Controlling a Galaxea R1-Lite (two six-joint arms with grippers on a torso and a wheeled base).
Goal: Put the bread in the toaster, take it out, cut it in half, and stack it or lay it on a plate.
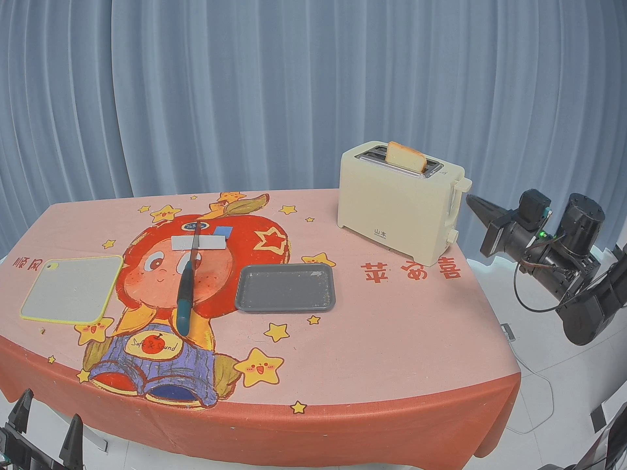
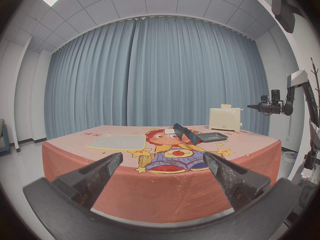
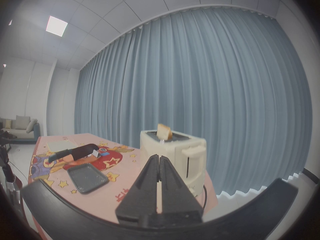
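Note:
A slice of bread (image 1: 405, 156) stands up out of a slot of the cream toaster (image 1: 398, 207) at the table's back right. My right gripper (image 1: 475, 203) hovers off the table's right edge, shut and empty, its tip pointing at the toaster's lever side. In the right wrist view the shut right gripper (image 3: 159, 158) lies before the toaster (image 3: 180, 150) and the bread (image 3: 164, 132). My left gripper (image 2: 163, 162) is held open in front of the table's front left edge, also seen low as the left gripper (image 1: 47, 419).
A teal-handled knife (image 1: 186, 285) lies on the cloth left of centre. A grey tray (image 1: 285, 288) sits at the middle, and a yellow-rimmed cutting board (image 1: 72, 288) at the left. A small white card (image 1: 198, 242) lies under the knife's blade.

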